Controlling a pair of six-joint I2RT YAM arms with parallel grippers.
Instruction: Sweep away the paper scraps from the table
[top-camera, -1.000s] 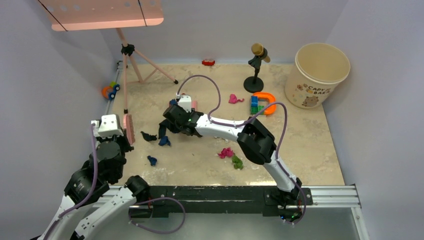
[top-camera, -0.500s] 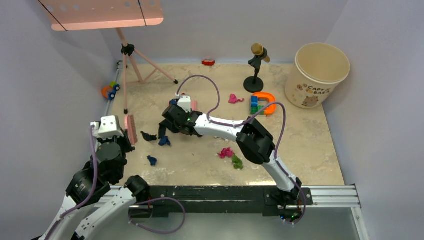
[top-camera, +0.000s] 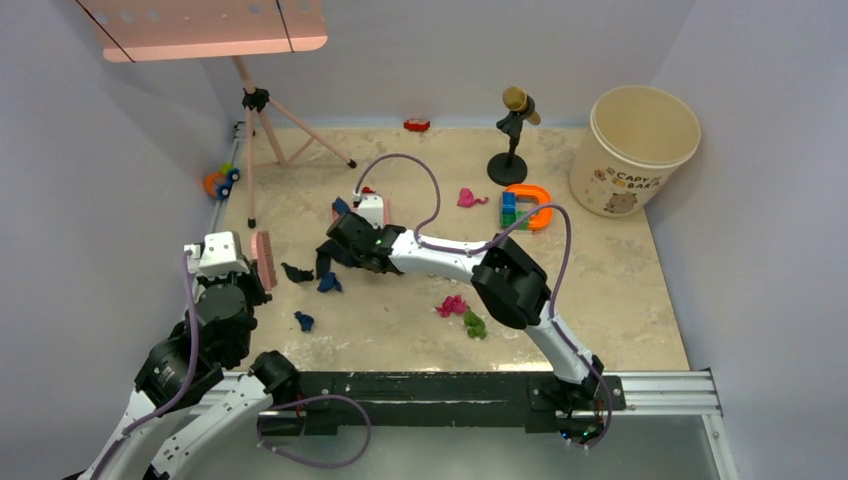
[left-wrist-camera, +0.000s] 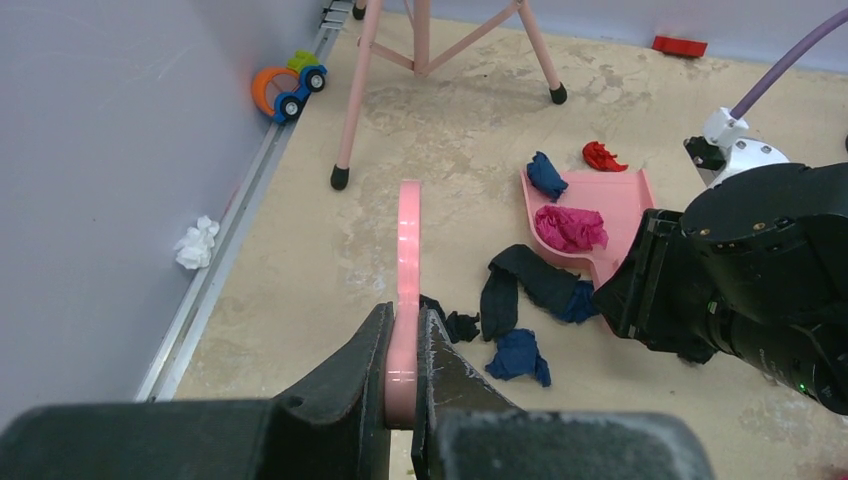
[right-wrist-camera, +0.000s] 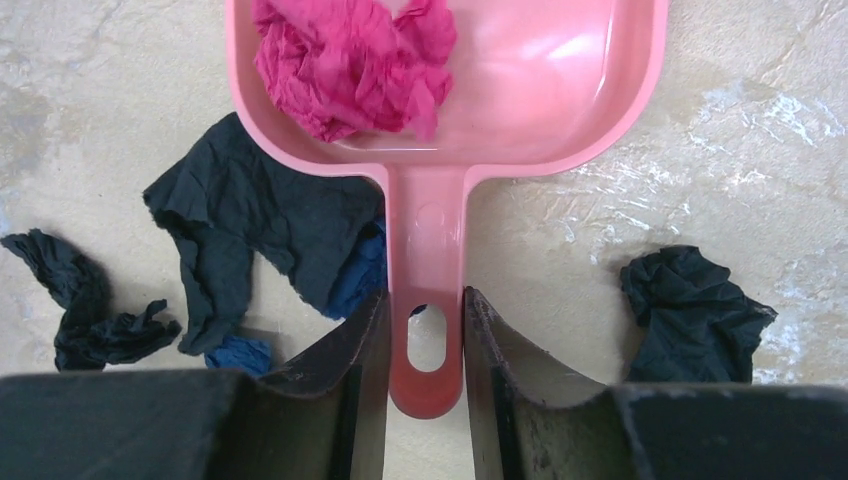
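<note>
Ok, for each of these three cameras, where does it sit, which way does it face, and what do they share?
Top external: fixed above and behind the bases, looking down across the beige marbled table; left arm and right arm both show.
Left wrist: low on the left arm, facing forward over the table; left gripper shut on the pink plastic brush.
Right wrist: facing almost straight down; right gripper shut on the pink plastic dustpan holding a magenta crumpled paper wad.
Shared: both wrist views show that dustpan and wad.
</note>
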